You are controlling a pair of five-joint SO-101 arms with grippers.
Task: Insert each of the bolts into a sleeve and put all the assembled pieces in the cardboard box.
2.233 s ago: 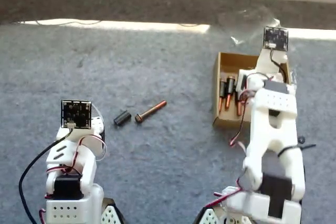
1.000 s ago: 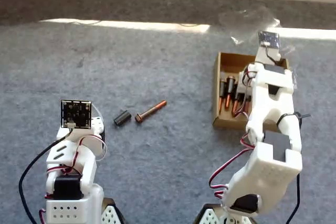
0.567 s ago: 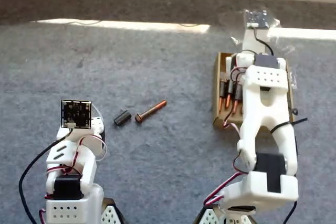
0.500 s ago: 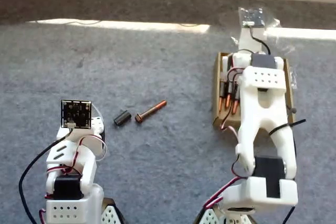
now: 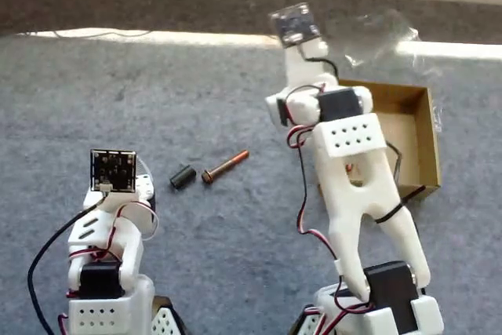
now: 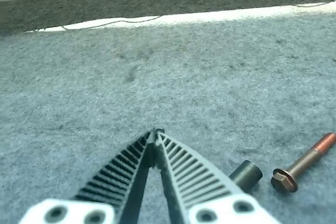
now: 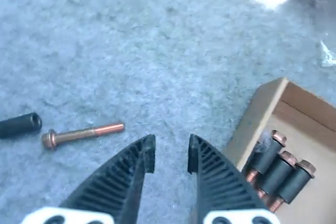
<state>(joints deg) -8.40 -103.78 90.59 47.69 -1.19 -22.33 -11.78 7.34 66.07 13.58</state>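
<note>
Right pincer (image 7: pixel 170 153) hangs over the grey felt-like counter (image 5: pixel 235 100), parted by a narrow gap and gripping nothing. The open brown cardboard box (image 7: pixel 261 115) sits just to its right, with four black-sleeved copper bolts (image 7: pixel 278 170) lying inside by the wall nearest the pincer. Left pincer (image 6: pixel 156 132) is closed tip to tip and empty; off to its right lie the short black cylindrical sleeve (image 6: pixel 245 174), then the loose copper hex-head bolt (image 6: pixel 301 163), near each other but not touching.
</note>
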